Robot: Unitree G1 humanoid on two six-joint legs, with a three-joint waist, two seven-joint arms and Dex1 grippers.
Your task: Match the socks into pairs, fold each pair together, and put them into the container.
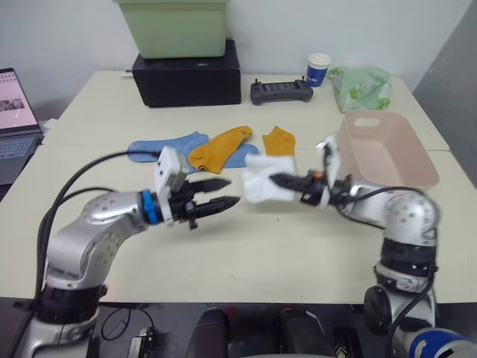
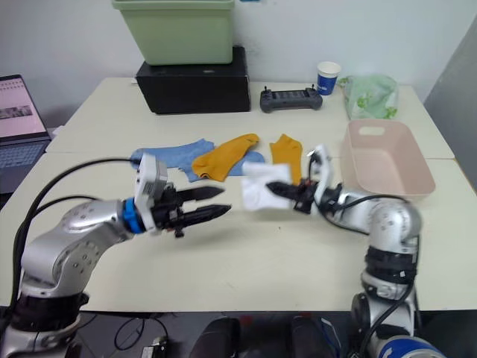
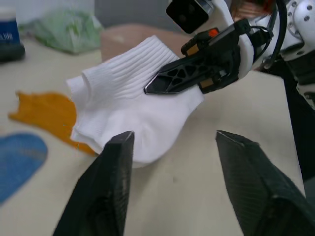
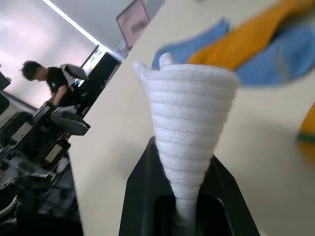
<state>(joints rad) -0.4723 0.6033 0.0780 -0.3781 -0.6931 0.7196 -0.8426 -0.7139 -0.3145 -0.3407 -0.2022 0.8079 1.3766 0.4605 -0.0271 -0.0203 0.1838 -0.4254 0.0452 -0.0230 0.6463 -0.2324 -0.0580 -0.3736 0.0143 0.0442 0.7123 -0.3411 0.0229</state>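
White socks (image 1: pixel 262 183), folded together, hang pinched in my right end effector (image 1: pixel 282 180), cuffs pointing toward my half-open left end effector (image 1: pixel 223 193).

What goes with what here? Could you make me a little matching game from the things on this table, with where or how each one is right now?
Things:
1. white socks
2. pink tub
3. left gripper
4. pale green bin

States:
A. standing on top of the black box
B. open, holding nothing
C. pinched in the right gripper, off the table
D. on the table at the robot's right, nothing in it

Pairs: 1-C, 2-D, 3-B, 4-A
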